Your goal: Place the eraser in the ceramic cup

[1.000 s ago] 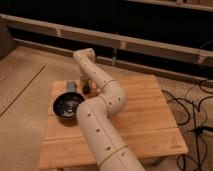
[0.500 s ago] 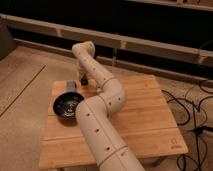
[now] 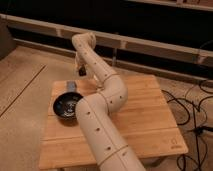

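My gripper [image 3: 81, 69] hangs at the end of the long cream arm [image 3: 102, 107], above the back left edge of the wooden table [image 3: 145, 117]. A small dark shape shows at its tip; I cannot tell whether it is the eraser or part of the gripper. No eraser shows on the table. The ceramic cup shows in part, beside the arm at the table's back.
A wide dark bowl [image 3: 67, 106] sits at the table's left side. A small grey-blue block [image 3: 71, 86] lies just behind it. Black cables [image 3: 192, 112] lie on the floor at the right. A dark wall with a pale rail [image 3: 150, 46] runs behind the table.
The arm's end has lifted and swung towards the back left, away from the table top near the bowl.
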Controlling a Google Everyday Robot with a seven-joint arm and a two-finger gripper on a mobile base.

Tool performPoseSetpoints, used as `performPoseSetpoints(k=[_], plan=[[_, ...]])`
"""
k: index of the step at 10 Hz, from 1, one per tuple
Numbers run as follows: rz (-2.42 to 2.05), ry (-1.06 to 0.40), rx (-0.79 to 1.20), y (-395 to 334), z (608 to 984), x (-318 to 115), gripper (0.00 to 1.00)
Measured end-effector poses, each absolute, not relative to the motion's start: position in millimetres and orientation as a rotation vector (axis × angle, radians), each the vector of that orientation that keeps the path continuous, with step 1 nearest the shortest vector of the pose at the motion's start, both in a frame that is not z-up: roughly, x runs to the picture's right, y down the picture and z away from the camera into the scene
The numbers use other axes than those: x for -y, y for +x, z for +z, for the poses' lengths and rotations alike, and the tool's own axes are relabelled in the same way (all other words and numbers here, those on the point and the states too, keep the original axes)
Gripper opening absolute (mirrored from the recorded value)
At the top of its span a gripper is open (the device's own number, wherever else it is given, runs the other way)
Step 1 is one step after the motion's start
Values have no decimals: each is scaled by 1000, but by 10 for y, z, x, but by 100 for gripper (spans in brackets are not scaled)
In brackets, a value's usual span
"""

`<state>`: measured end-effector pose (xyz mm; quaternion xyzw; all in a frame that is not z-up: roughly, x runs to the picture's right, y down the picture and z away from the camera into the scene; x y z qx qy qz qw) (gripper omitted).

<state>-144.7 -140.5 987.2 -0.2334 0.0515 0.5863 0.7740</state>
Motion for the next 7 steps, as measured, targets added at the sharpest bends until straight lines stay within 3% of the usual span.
performPoseSetpoints(k=[7], plan=[[1351, -454, -265, -641, 9921, 1323, 0]])
